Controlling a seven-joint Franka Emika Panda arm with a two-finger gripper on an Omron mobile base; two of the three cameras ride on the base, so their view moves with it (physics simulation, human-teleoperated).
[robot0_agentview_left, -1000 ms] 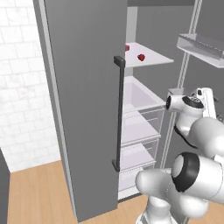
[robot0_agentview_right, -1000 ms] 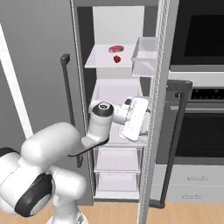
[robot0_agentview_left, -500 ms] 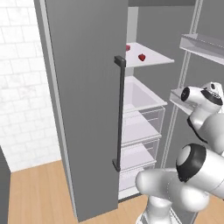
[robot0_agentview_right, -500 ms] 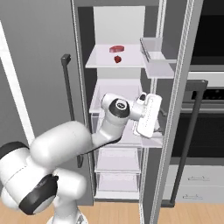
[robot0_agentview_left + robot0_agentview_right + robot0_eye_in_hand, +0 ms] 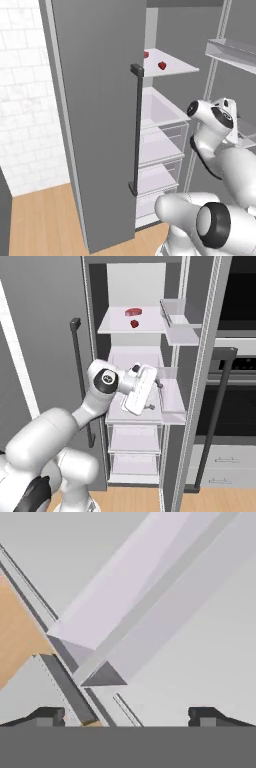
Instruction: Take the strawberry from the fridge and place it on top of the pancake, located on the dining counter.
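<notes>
Inside the fridge (image 5: pixel 135 291), one strawberry (image 5: pixel 134 323) occupies one shelf (image 5: pixel 117 327).

The fridge (image 5: pixel 145 321) is tall and matte grey, with its right-hand door swung open on white shelves and clear drawers; a long dark bar handle runs down its closed left door. The strawberry (image 5: pixel 134 323), a tiny bright red berry, lies on the top white shelf, well above the claw (image 5: pixel 153 395) and a little to its left in the right base view. From the left base view the strawberry (image 5: pixel 162 65) sits near the shelf's front edge.
</notes>
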